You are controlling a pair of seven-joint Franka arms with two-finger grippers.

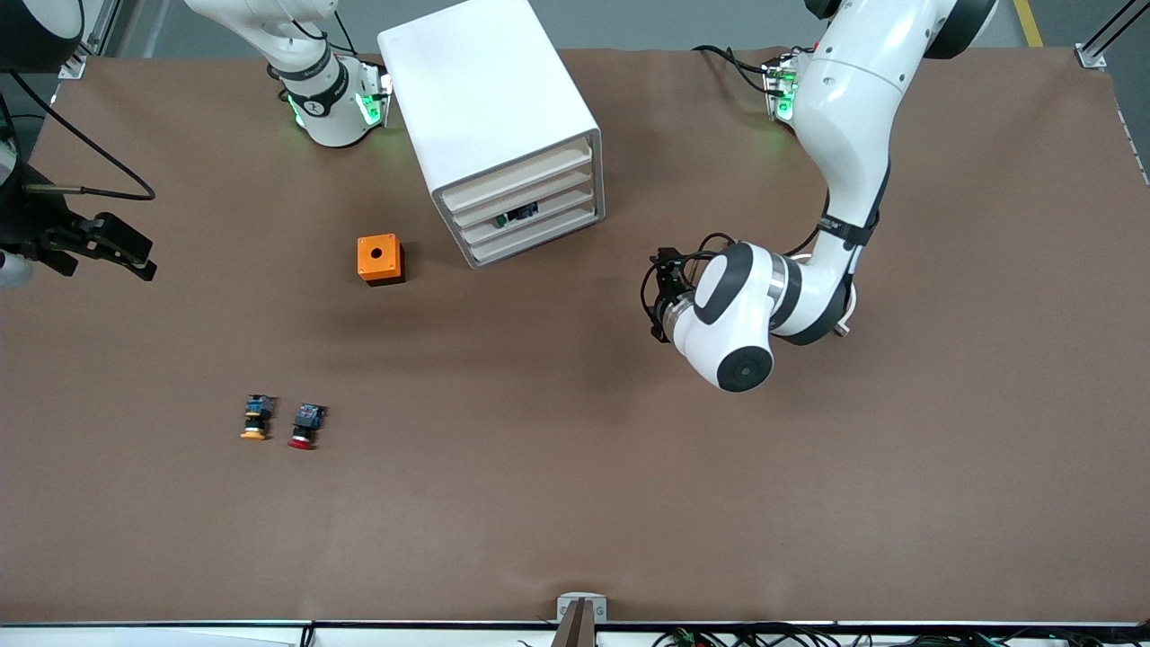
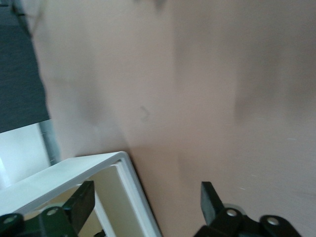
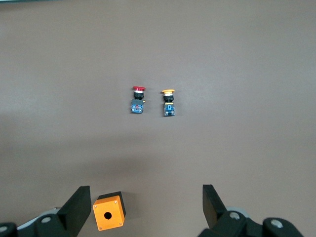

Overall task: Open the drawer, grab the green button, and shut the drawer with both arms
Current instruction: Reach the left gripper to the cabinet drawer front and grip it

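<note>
The white cabinet [image 1: 485, 99] stands toward the robots' side of the table, with its four cream slat drawers all shut. A small dark part [image 1: 517, 216] shows at the front of the third drawer from the top [image 1: 548, 208]; I cannot tell whether it is the green-capped button. My left gripper [image 1: 659, 296] is open and empty, beside the cabinet toward the left arm's end, fingers pointing at it. In the left wrist view the gripper [image 2: 147, 190] frames the cabinet's corner [image 2: 64, 173]. My right gripper [image 1: 139, 256] is open and empty, raised at the right arm's end; the right wrist view shows it [image 3: 145, 191] high above the table.
A small orange box with a round hole [image 1: 380, 259] sits beside the cabinet toward the right arm's end; it also shows in the right wrist view [image 3: 109, 211]. A yellow-orange-capped button [image 1: 257, 419] and a red-capped button [image 1: 305, 427] lie nearer the front camera.
</note>
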